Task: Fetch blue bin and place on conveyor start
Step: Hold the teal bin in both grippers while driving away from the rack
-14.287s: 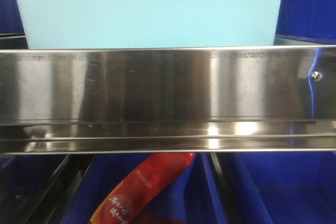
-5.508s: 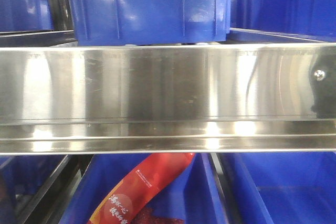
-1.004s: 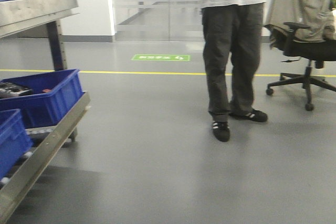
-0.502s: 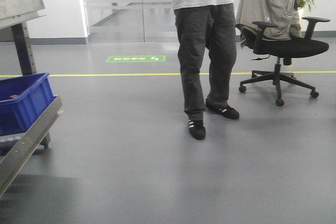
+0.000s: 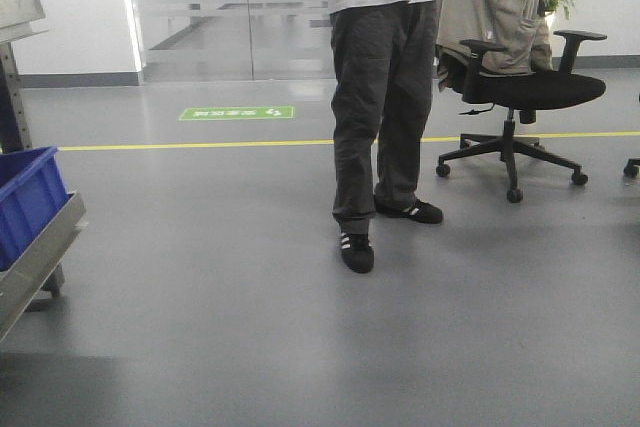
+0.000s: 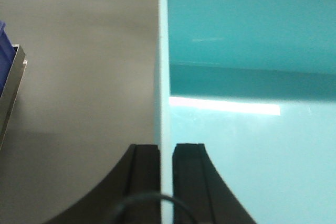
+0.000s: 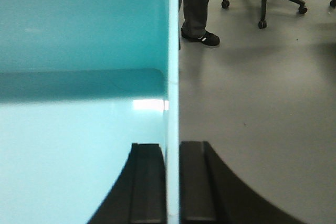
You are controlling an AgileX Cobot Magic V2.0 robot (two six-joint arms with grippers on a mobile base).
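Observation:
The pale aqua blue bin (image 6: pixel 252 77) fills the right of the left wrist view and the left of the right wrist view (image 7: pixel 79 51); its inside is empty. My left gripper (image 6: pixel 166 150) is shut on the bin's left wall, one black finger on each side. My right gripper (image 7: pixel 172 150) is shut on the bin's right wall the same way. The bin hangs above the grey floor between both arms. The bin and the grippers do not show in the front view. The conveyor start is out of view.
A person (image 5: pixel 380 97) in dark trousers stands on the grey floor ahead, centre. An office chair (image 5: pixel 520 87) with a jacket stands at the right. A steel shelf rail (image 5: pixel 35 257) with a dark blue crate (image 5: pixel 25 197) is at the left edge. A yellow floor line (image 5: pixel 200 146) runs across.
The view has swung from the shelf to the open floor and keeps turning right: the shelf and crates slide out at the left, and the chair comes further in.

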